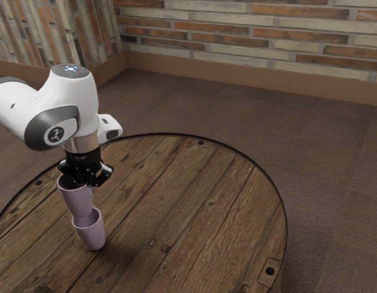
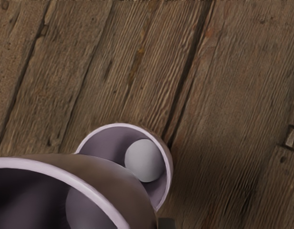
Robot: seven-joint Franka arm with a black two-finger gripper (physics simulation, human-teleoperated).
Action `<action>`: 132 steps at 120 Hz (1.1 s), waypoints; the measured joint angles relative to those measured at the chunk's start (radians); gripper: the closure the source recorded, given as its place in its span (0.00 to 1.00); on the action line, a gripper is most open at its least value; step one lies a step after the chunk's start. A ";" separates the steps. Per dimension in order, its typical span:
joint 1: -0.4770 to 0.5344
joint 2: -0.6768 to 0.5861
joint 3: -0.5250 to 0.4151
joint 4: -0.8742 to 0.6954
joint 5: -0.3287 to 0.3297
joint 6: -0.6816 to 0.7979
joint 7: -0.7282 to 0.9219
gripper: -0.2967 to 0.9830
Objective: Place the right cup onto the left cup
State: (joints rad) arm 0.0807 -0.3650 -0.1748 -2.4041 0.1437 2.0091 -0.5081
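At the exterior view's left, my gripper points down at the rim of a light purple cup, shut on its wall. That cup is held upright, slightly tilted. Its base overlaps the rim of a second light purple cup, which stands upright on the table. In the wrist view the held cup looms large and covers part of the standing cup. The standing cup's pale inner bottom still shows, so the two look offset; whether they touch I cannot tell.
The round wooden table has a dark edge, with small metal fittings near it. Carpeted floor surrounds the table, and brick walls stand behind.
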 joint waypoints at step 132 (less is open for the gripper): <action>0.014 0.094 0.011 -0.050 -0.002 0.145 0.041 0.52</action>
State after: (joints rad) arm 0.0950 -0.2709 -0.1641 -2.4543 0.1414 2.1546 -0.4670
